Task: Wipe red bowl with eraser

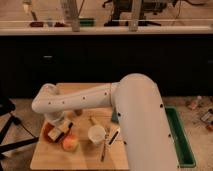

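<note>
The red bowl [48, 132] sits on the left part of the wooden table [82, 159]. My gripper [60, 128], at the end of the white arm [80, 100], is down over the bowl's right side. It is shut on the eraser [62, 131], a small cream block with a dark edge that rests against the bowl. The arm hides the far rim of the bowl.
An orange-yellow fruit [70, 143] lies just right of the bowl, with a white cup [96, 134] beyond it. A white-and-black marker pen [114, 136] and a teal block [115, 118] are further right. A green bin [181, 142] stands on the floor at right.
</note>
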Motion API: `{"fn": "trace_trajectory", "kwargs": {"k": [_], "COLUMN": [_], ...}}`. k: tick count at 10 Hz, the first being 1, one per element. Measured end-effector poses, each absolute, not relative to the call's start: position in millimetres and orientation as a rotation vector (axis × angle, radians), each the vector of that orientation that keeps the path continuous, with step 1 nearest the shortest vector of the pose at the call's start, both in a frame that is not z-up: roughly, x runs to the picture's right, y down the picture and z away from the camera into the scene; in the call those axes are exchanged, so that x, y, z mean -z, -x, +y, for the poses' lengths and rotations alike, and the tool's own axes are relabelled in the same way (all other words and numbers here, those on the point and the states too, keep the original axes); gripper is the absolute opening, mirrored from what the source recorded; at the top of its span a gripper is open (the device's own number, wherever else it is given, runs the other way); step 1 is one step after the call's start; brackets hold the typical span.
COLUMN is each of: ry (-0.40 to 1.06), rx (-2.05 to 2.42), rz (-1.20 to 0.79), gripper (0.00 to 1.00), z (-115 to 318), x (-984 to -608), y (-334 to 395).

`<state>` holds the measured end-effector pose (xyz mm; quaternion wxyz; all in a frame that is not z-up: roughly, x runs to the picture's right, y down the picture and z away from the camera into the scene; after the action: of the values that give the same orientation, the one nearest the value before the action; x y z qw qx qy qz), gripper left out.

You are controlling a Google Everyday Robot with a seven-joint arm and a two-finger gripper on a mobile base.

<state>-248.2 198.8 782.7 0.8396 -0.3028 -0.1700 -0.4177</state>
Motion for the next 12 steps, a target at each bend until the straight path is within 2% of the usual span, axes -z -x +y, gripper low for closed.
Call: {"fn": "trace_trajectory", "kwargs": {"k": [6,12], "ry": [0.614,0.609], "rx": [0.902,1.014], "rz": [-0.415,-0.518], "gripper": [0.00,0.00], "z": [181.1,209.1], "x": [-802.3,-777.3], "y": [284.1,317.2]}}
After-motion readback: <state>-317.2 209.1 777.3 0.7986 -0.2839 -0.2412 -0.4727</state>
